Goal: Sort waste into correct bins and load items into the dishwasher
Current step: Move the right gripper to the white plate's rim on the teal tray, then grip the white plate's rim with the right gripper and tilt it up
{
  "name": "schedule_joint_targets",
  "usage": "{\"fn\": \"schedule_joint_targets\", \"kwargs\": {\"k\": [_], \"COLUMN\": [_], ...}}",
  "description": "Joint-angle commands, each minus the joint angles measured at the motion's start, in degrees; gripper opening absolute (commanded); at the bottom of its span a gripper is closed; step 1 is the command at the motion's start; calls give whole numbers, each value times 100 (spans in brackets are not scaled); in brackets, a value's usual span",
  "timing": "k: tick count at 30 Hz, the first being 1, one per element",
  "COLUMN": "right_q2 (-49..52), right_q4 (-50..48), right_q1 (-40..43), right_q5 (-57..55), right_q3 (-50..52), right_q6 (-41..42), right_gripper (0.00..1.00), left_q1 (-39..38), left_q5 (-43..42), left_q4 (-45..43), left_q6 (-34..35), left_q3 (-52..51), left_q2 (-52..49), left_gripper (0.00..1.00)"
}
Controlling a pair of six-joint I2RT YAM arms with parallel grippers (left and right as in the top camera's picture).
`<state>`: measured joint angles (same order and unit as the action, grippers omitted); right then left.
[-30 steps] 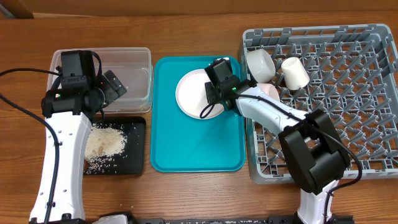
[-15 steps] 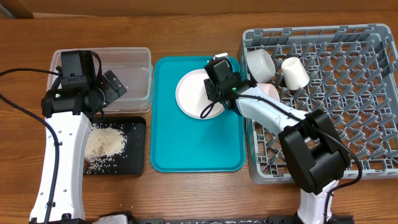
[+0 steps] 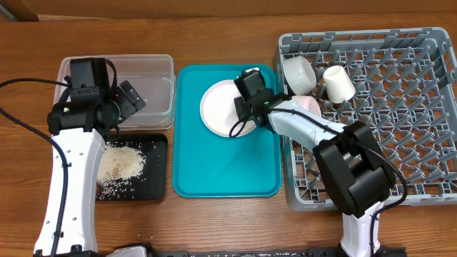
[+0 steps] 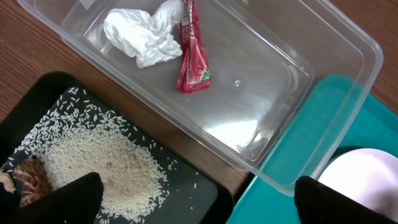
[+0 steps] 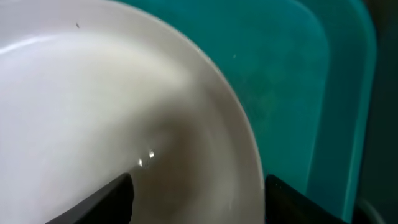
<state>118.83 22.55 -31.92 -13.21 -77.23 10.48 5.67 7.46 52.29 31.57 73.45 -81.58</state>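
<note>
- Left gripper (image 4: 198, 202) hangs over the near edge of the clear tub (image 4: 280, 81), jaws spread wide and holding nothing.
- Inside the tub lie a crumpled white tissue (image 4: 143, 34) and a red snack wrapper (image 4: 193, 56), touching each other at one end.
- Beside the tub, a black tray (image 3: 156, 184) carries a heap of rice (image 4: 99, 165) with brown crumbs (image 4: 31, 177) at its edge.
- Right gripper (image 5: 199, 199) is low over the teal tray (image 3: 225, 168), jaws partly open on either side of the plate's rim, one finger above the plate (image 3: 218, 107), the other outside it; no pinch shows.
- The plate rests on the teal tray's far half.
- A white bowl (image 3: 298, 73) and a white cup (image 3: 339, 82) sit in the grey dish rack (image 3: 400, 107), at its far left corner.
</note>
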Motion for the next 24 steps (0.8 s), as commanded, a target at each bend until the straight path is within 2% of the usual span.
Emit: {"fn": "schedule_joint_targets", "kwargs": {"k": [1, 12, 20, 21, 22, 23, 24], "right_q2": [61, 55, 55, 57, 57, 57, 57], "right_q4": [70, 227, 857, 977, 1071, 1152, 1198], "right_q1": [-33, -310, -476, -476, -476, -476, -476], "right_q5": [310, 1228, 1871, 2074, 2258, 2450, 2632], "right_q3": [13, -13, -13, -11, -9, -7, -7], "right_q6": [17, 20, 20, 20, 20, 20, 20], "right_gripper": [68, 63, 63, 67, 78, 100, 100], "left_q1": [4, 4, 4, 4, 4, 4, 4], "left_q5": [-4, -4, -4, -4, -4, -4, -4], "left_q4": [-20, -20, -20, -20, -20, -20, -20], "left_q6": [79, 79, 79, 79, 79, 79, 79], "left_q3": [79, 79, 79, 79, 79, 79, 79], "left_q2": [31, 31, 31, 31, 31, 31, 31], "left_gripper": [100, 100, 100, 100, 100, 100, 100]}}
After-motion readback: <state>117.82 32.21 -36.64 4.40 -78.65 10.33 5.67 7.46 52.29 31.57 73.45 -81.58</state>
